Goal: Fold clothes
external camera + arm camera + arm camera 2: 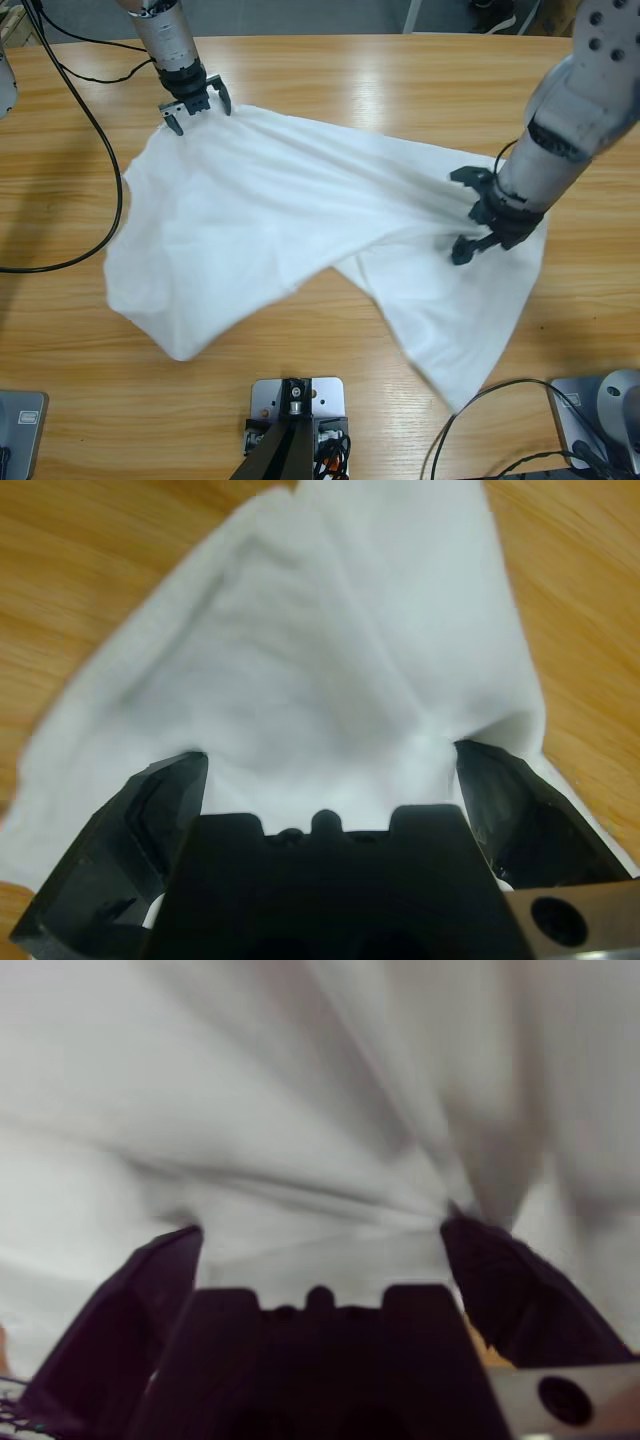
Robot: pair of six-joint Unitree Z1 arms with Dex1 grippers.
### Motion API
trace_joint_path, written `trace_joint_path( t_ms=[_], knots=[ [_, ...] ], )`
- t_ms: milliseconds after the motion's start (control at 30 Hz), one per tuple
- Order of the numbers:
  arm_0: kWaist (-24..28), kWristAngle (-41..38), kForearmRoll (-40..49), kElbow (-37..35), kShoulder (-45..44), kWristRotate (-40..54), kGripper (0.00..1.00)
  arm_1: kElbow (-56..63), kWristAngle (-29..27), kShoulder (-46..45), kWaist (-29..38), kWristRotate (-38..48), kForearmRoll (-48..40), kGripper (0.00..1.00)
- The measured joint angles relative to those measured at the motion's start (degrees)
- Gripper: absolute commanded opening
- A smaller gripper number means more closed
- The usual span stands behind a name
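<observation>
One white shirt [290,220] is seen spread across the middle of the wooden table [330,70], rumpled, with one lobe hanging toward the near left and another running down to a point at the near right. No lettering or logo can be made out on it.

The left gripper [196,103] is placed at the shirt's far-left corner, at the cloth's very edge. In the left wrist view, the left gripper [330,765] is seen with its jaws spread wide apart, white shirt [330,650] filling the gap between them and narrowing away from the gripper; bare table [90,570] is visible on both sides. The cloth is lying between the jaws but is not pinched.

The right gripper [472,215] is set down on the shirt's right part, well inside the edge, where folds are drawn together into a gathered ridge running back toward the left. In the right wrist view, the right gripper [320,1230] is shown with jaws apart too, and the shirt [250,1090] covers nearly the whole view, creases converging near one jaw tip. Contact with that jaw tip looks likely but a grip cannot be confirmed.

A black cable [95,130] is looped on the table's left side, just beside the shirt. No containers are seen.
</observation>
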Motion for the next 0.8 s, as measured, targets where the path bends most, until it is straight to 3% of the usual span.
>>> trace_joint_path(
  t_ms=[133,300,500,633,800],
  knots=[
    [0.49,0.26,0.0,0.0,-0.01,0.85,0.959,-3.38,-4.57,1.89,-5.86,-1.52,3.91,1.0],
    [1.28,0.38,0.0,0.0,-0.04,1.6,0.959,-5.39,-5.93,2.33,-12.45,-5.73,4.84,1.0],
    [1.67,0.62,0.0,0.0,-0.16,2.12,0.979,-7.79,-6.09,-3.44,-12.83,-11.84,5.61,1.0],
    [2.45,1.22,0.0,0.12,-0.75,3.16,1.0,-9.31,-5.46,-10.56,-9.86,-13.52,11.25,1.0],
    [2.54,1.7,0.0,2.44,-12.77,4.43,1.0,-9.68,1.74,-22.49,-7.4,-11.32,17.81,1.0]
  ],
)
